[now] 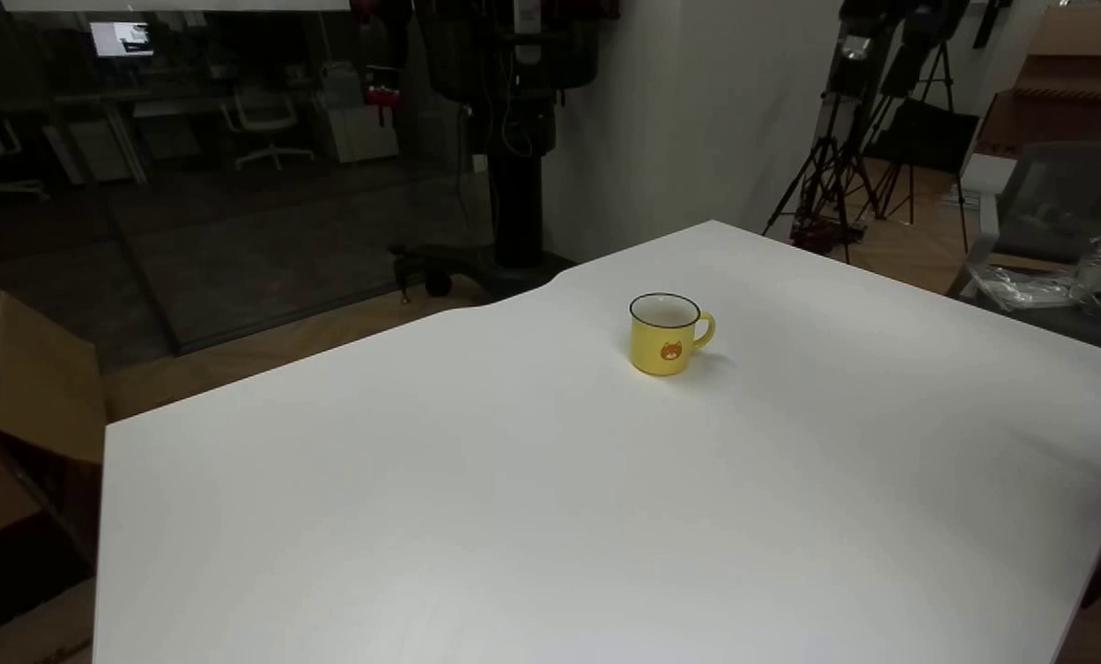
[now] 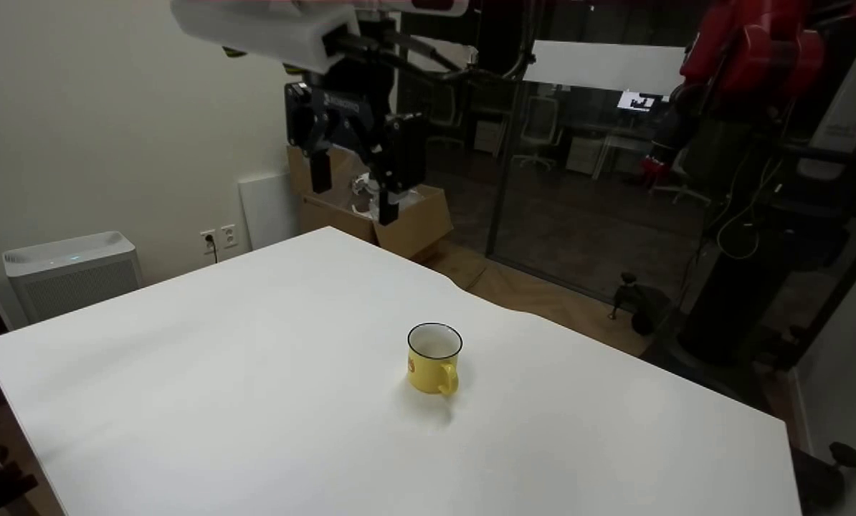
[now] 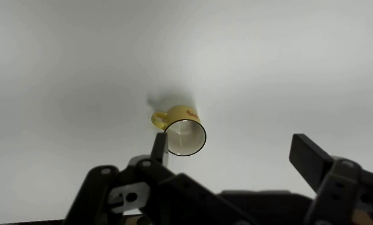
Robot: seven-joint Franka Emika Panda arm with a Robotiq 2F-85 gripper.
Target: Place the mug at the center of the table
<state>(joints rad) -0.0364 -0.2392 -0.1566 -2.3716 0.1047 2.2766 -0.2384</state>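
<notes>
Mug stands upright on the table, mouth up: yellow outside, pale inside, w/ an orange animal-face print. In an exterior view its handle pts to 3 o'clock & the table's wavy edge lies btwn 9 & 10 o'clock from it. Near part of table is cut off in both exterior views, so can't tell if mug's at exact ctr.

In an exterior view the arm is at top, partly cut off, black fingers hanging at 11 o'clock from mug, well above table & well apart from mug; there the handle pts to 5 o'clock. Fingers are spread wide, big gap btwn, gripping nothing.

Wrist view, clock from its middle: one finger at 7 o'clock, the other at 4, mug just below ctr w/ its handle toward 10 o'clock. Tip of the 7 o'clock finger cuts across the rim in line of sight, btwn 8 & 9 o'clock on it.

Bkgd: vent unit & outlets at 9 o'clock in an exterior view, box past table's corner; tripods at 2 o'clock in an exterior view.
</notes>
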